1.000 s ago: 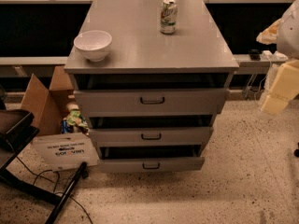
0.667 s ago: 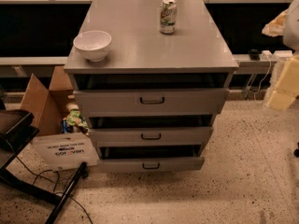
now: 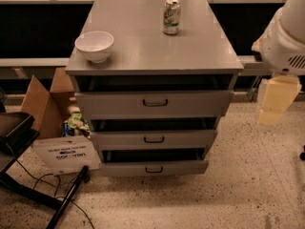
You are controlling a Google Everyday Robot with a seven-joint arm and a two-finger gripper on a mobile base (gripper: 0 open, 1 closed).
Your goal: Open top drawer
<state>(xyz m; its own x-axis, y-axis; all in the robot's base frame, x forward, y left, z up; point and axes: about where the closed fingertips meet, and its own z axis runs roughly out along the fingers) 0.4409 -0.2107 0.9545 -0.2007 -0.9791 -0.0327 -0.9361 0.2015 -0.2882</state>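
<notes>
Top drawer (image 3: 114, 106): highest of three, table (image 3: 143, 49) just above. Gripper (image 3: 275, 101) well right of it, not touching; open or closed cannot tell. Risk: missing small wire handle (image 3: 155, 102), catching middle drawer (image 3: 190, 138) instead.

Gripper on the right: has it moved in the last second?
Yes: the cream gripper dropped slightly lower and left, towards the grey drawer cabinet.

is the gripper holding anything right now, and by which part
Nothing is held. The gripper hangs to the right of the cabinet, apart from the top drawer and its handle.
</notes>
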